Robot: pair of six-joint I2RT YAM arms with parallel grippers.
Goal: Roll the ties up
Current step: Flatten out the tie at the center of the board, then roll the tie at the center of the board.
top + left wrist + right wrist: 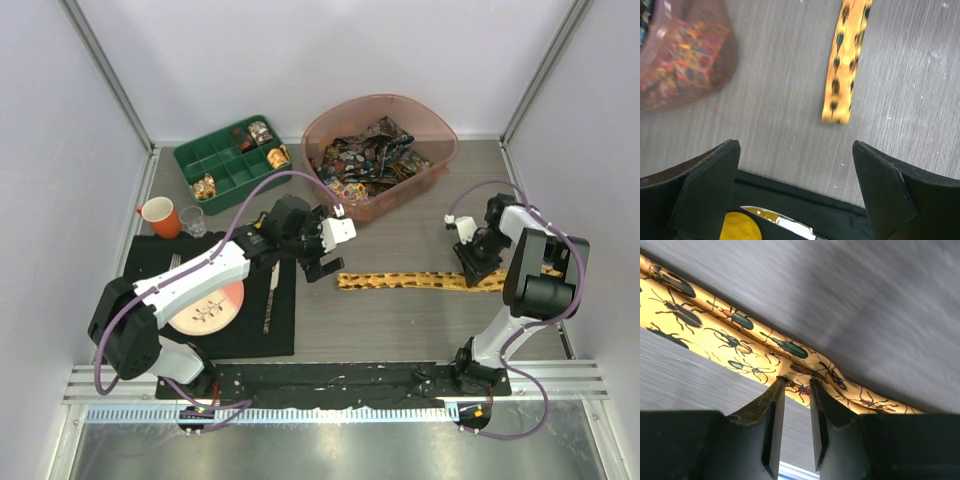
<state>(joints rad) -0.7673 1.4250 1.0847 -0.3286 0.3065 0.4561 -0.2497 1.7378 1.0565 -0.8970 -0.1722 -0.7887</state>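
from overhead the yellow tie (420, 280) lies flat across the grey, wood-grained tabletop (400, 330), a long narrow ribbon. the right jaws sit partway along it and the left jaws hang just off its left end. only the right wrist view lets me read the print: green, black and red beetles on smooth yellow cloth. there the black, wedge-shaped jaws stand nearly closed, resting at the tie's edge. the left wrist view shows the other jaws spread wide with nothing between them, and the tie's blunt end lies just beyond them. behind the yellow tie, a translucent pink tub (440, 125) holds a heap of dark ties (370, 155) in busy colours. left of the yellow tie lies a black mat (150, 260) carrying a plate (205, 310) and a knife (270, 300).
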